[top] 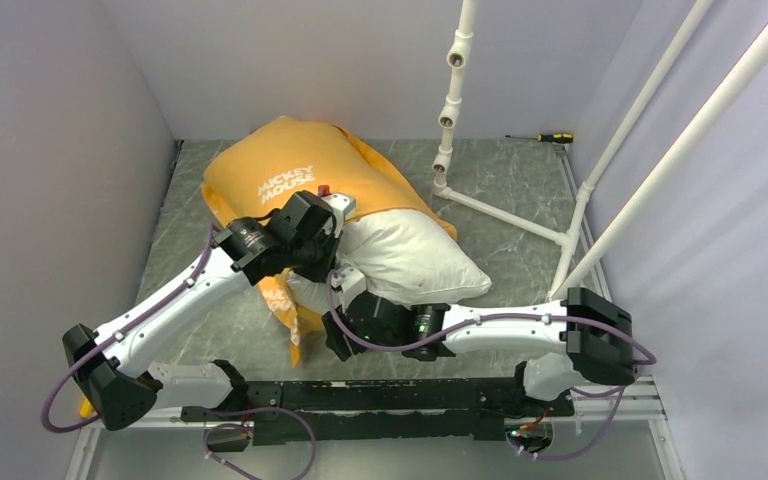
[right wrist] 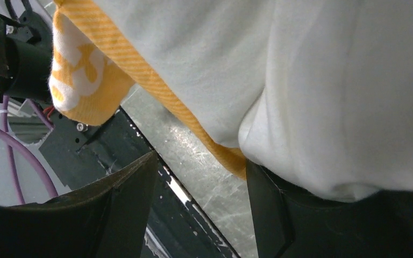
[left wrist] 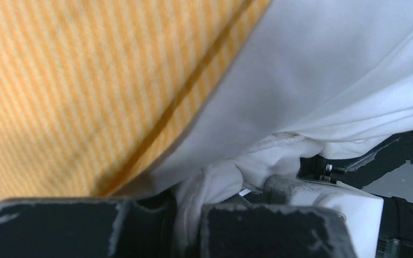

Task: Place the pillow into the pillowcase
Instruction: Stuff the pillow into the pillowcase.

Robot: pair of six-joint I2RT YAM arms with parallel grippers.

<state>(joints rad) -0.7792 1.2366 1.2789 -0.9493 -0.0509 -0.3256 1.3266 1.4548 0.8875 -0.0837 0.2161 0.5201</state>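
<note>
Right end effector point(right wrist: 200, 161) at near end of plump white fabric pillow point(top: 415, 255): jaws apart, one finger under pillow's edge, nothing held. Left end effector point(left wrist: 185, 207) at pillow's left side, clamped on fold of white pillow fabric. Pillow lies on grey marbled worktop point(top: 520, 190). Its far end sits inside orange-yellow fabric pillowcase point(top: 290, 165), near end bare. White pipe frame point(top: 451, 100) stands beyond pillow.

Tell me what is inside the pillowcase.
The pillow is part way in: its white near end sticks out of the pillowcase. How deep it reaches is hidden by the orange cloth and the arms.
</note>
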